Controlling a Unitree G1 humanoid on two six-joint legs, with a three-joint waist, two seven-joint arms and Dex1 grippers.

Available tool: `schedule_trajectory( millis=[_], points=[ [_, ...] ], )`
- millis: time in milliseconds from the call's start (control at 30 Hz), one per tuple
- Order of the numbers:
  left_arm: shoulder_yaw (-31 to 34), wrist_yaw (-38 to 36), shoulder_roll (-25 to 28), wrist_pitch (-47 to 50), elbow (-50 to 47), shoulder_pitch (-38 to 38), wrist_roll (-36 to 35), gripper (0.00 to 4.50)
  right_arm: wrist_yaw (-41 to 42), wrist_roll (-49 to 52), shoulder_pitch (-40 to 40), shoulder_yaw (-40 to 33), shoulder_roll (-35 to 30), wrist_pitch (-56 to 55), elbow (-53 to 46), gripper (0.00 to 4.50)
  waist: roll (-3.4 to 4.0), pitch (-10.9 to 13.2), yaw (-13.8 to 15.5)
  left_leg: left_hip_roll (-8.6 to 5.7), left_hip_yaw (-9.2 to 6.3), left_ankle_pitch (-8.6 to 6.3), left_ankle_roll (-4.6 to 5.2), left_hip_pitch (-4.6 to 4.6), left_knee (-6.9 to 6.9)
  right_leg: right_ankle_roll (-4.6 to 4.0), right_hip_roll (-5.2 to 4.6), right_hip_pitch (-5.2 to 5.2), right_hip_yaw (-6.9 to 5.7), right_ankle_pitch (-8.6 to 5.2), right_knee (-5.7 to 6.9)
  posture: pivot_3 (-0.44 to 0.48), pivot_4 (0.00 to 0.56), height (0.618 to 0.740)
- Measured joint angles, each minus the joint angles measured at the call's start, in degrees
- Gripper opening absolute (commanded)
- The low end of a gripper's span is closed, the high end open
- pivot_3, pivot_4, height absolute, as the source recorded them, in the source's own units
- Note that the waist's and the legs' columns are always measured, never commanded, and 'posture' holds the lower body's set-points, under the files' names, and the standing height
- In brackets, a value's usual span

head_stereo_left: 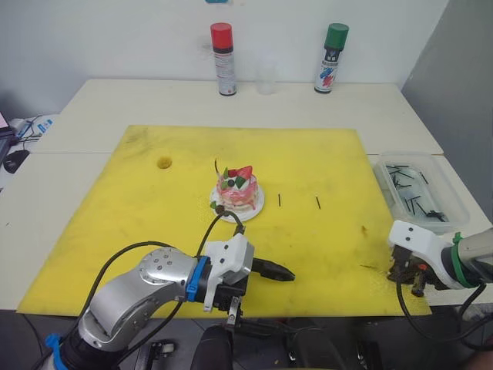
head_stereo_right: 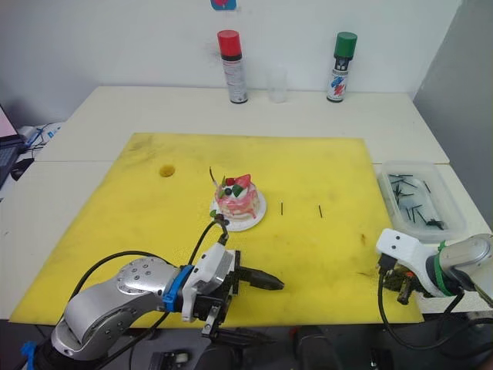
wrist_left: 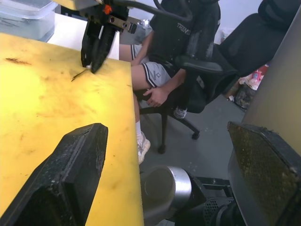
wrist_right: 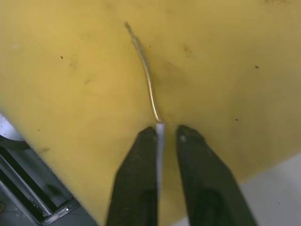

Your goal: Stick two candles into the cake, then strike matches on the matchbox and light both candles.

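Wide yellow mat [head_stereo_left: 154,223] spread over pale cream tables [head_stereo_left: 115,100] pushed together, against a plain white wall. At the far edge of the tables, two spray cans, one with a red cap [head_stereo_left: 223,58] and one with a green cap [head_stereo_left: 333,58], and one clear cup [head_stereo_left: 266,77] between them. A clear plastic tray [head_stereo_left: 420,190] just off the mat's right edge, holding a scatter of short black matches [head_stereo_left: 408,189]. A small round hole [head_stereo_left: 164,163] in the mat toward its far left.

Near the mat's middle, one small pink-and-white cake [head_stereo_left: 236,191] on a white plate [head_stereo_left: 255,206], topped with a strawberry slice, green leaves and dark berries; one thin stick rising tilted from its top. Two more short black matches [head_stereo_left: 317,203] lying apart on the mat, just right of the cake.

Left gripper [head_stereo_left: 271,270] over the mat's near edge, below the cake, pointing right; fingers [wrist_left: 75,174] spread wide with nothing between them. Beyond the mat edge in the left wrist view, a seated person's legs and hand [wrist_left: 157,96] on a dark office chair [wrist_left: 207,52].

Right gripper [wrist_right: 162,134] at the mat's near right corner, fingertips [wrist_right: 143,141] nearly together and closing around the pale end of one thin gold candle [wrist_right: 146,75], which lies slightly curved on the mat.
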Motion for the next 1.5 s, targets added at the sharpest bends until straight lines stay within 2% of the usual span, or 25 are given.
schedule_trajectory(
  millis=[167,333,367,433,567,633,667,800,933,1133,1267,1500],
  points=[
    [0.0,-0.4,0.2,-1.3,0.6,0.2,0.9,4.5,2.9,0.5,-3.5,0.1,-0.9,-0.2,1.6,0.02,0.02,0.0,0.0,0.0,0.02,0.0,0.0,0.0,0.0,0.0,0.0,-0.01,0.01,0.0,0.0,0.0,0.15,0.74],
    [0.1,-0.5,0.5,-1.7,2.1,0.8,1.5,4.5,4.8,4.7,-13.5,-1.6,1.9,3.1,5.7,0.02,0.02,0.0,-0.1,0.02,0.03,0.0,0.0,0.02,0.02,0.0,0.0,-0.01,0.01,0.0,0.01,0.0,0.15,0.74],
    [0.2,-0.5,0.7,-1.7,2.1,1.1,1.5,4.5,4.4,5.9,-16.5,-2.3,4.5,4.3,6.6,0.02,0.02,0.0,-0.2,0.02,0.03,0.0,0.0,0.02,0.01,0.0,0.0,-0.01,0.02,0.01,0.01,0.0,0.15,0.74],
    [0.7,-0.4,1.3,-1.9,2.2,1.8,1.4,4.5,1.8,9.3,-22.8,-4.7,13.8,6.7,8.3,0.02,0.01,0.0,-0.5,0.02,0.0,0.0,0.0,0.01,-0.01,0.0,0.04,-0.02,0.01,0.03,0.07,0.0,0.15,0.74],
    [5.1,0.1,3.2,-1.8,2.3,3.7,0.7,4.5,-6.4,13.0,-27.9,-8.8,32.8,6.2,9.9,0.02,0.02,0.0,-0.5,0.04,-0.09,0.0,0.0,-0.05,-0.02,0.31,0.07,-0.05,-0.04,0.22,0.1,0.0,0.15,0.74],
    [9.8,1.1,5.1,-1.1,2.2,6.4,-0.7,4.5,-11.1,12.7,-28.0,-10.3,45.7,-2.3,10.9,0.02,0.01,0.0,-0.7,0.08,-0.09,0.0,0.0,-0.06,-0.09,0.31,0.09,-0.08,-0.05,0.21,0.07,0.0,0.15,0.74],
    [11.4,1.3,5.7,-1.0,2.3,6.8,-1.0,4.5,-12.3,12.3,-27.7,-9.9,49.8,-6.1,11.1,0.02,0.11,0.1,-0.7,0.06,-0.09,0.0,0.0,-0.13,-0.1,0.31,0.08,-0.12,-0.05,0.21,0.07,0.0,0.15,0.74],
    [18.7,2.4,7.4,-1.0,3.5,9.2,-1.8,4.5,-15.9,6.5,-27.1,-6.2,61.1,-22.5,15.2,0.02,0.17,0.1,-0.1,0.0,-0.07,-0.01,0.0,-0.15,-0.11,0.32,-0.01,-0.08,-0.07,0.21,-0.02,0.0,0.15,0.74],
    [24.0,3.6,7.7,0.3,4.5,9.8,-4.5,4.5,-15.6,0.0,-25.5,-1.2,67.0,-35.6,23.4,0.02,0.17,0.1,-0.2,0.04,-0.06,0.0,0.0,-0.1,-0.11,0.31,0.02,-0.1,-0.07,0.21,0.03,0.0,0.15,0.74],
    [30.3,4.8,9.0,4.6,6.2,10.5,-10.3,4.5,-15.5,-8.0,-25.0,2.2,73.5,-55.0,36.8,0.02,0.18,0.1,-0.4,0.07,-0.07,0.0,0.0,-0.04,-0.11,0.3,0.04,-0.09,-0.09,0.22,0.11,0.0,0.15,0.74],
    [32.4,5.9,9.7,7.3,7.9,9.3,-12.8,4.5,-15.5,-10.6,-25.0,3.5,76.2,-61.7,42.3,0.02,0.19,0.1,-0.4,0.07,-0.07,0.0,0.0,-0.06,-0.12,0.29,0.03,-0.09,-0.09,0.22,0.1,0.0,0.15,0.74],
    [33.3,8.6,11.1,11.4,8.8,4.9,-16.2,4.5,-15.5,-11.7,-23.8,4.4,77.5,-66.1,44.7,0.02,0.19,0.1,-0.5,0.07,-0.07,0.0,-0.01,-0.05,-0.13,0.29,0.04,-0.09,-0.09,0.22,0.1,0.0,0.15,0.74]
  ],
)
